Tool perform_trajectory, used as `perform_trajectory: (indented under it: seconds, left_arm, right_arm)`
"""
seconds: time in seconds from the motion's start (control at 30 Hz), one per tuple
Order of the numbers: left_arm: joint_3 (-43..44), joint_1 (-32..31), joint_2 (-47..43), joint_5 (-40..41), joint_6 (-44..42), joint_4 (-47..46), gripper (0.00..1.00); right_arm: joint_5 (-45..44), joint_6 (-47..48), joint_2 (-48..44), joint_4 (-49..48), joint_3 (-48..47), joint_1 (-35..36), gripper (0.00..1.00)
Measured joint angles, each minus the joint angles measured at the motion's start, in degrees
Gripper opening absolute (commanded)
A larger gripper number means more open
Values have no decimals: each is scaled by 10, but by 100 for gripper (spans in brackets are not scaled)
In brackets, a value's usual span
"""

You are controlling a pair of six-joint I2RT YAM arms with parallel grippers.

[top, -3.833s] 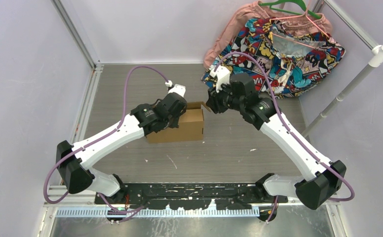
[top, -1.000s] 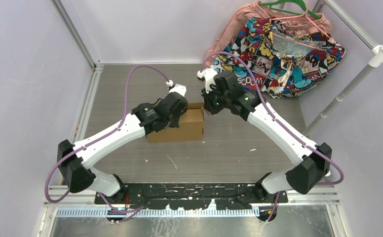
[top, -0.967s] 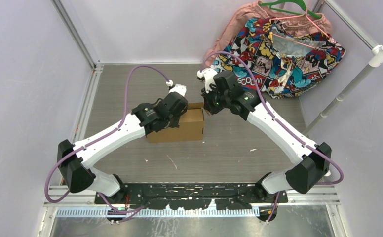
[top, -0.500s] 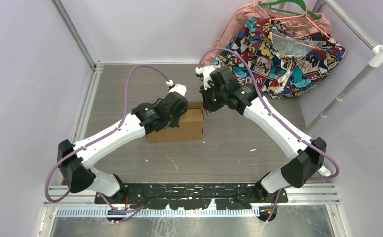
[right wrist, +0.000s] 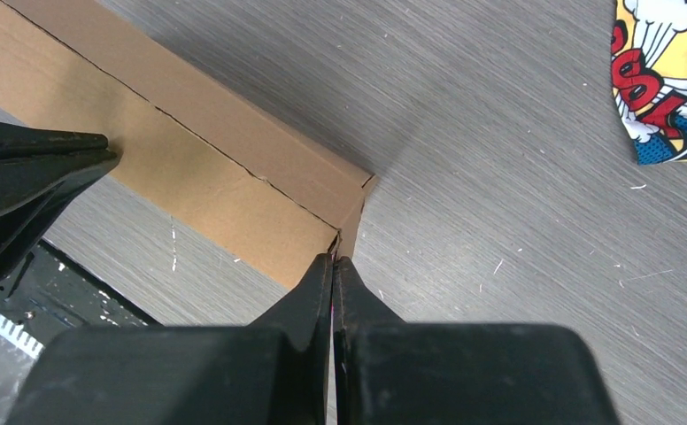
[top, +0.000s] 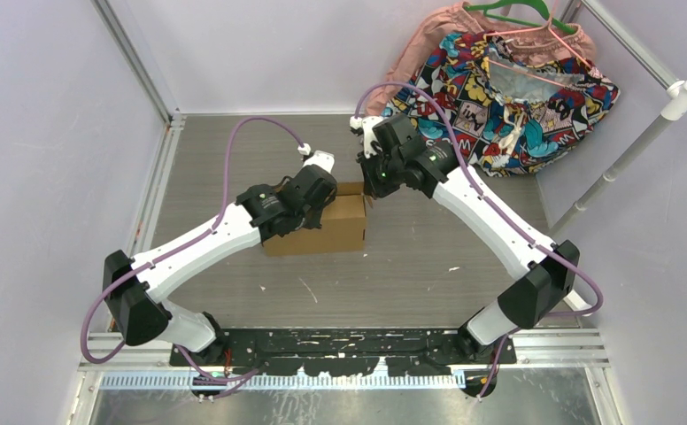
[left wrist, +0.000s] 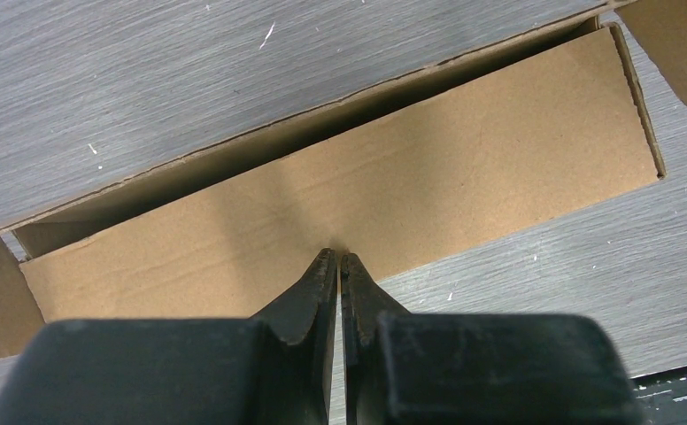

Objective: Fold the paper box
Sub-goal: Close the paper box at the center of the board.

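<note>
One paper box point(top: 335, 226), right gripper point(right wrist: 333, 258) at its corner, comic-print cloth point(top: 499, 97) beyond

From above I see the paper box point(top: 333, 228) standing as a brown block near the middle of the grey table point(top: 225, 150), one long side facing the arm bases. My left gripper point(top: 310, 207) reaches down over the middle of its near long side, and my right gripper point(top: 372, 194) points at its far right corner. Behind them, a comic-print cloth point(top: 499, 93) lies heaped with pink fabric point(top: 418, 51) and a green hanger point(top: 510, 11).
</note>
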State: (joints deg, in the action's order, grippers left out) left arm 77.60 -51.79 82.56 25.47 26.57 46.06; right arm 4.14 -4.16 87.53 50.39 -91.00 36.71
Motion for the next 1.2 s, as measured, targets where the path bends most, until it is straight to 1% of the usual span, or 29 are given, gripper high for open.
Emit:
perform_trajectory:
  seconds: [0.77,1.2]
  left_arm:
    - [0,0,0,0,0,0,8]
    - [0,0,0,0,0,0,8]
  right_arm:
    - [13,-23,26,45,-42,0,1]
    - [15,-50,34,54,-53,0,1]
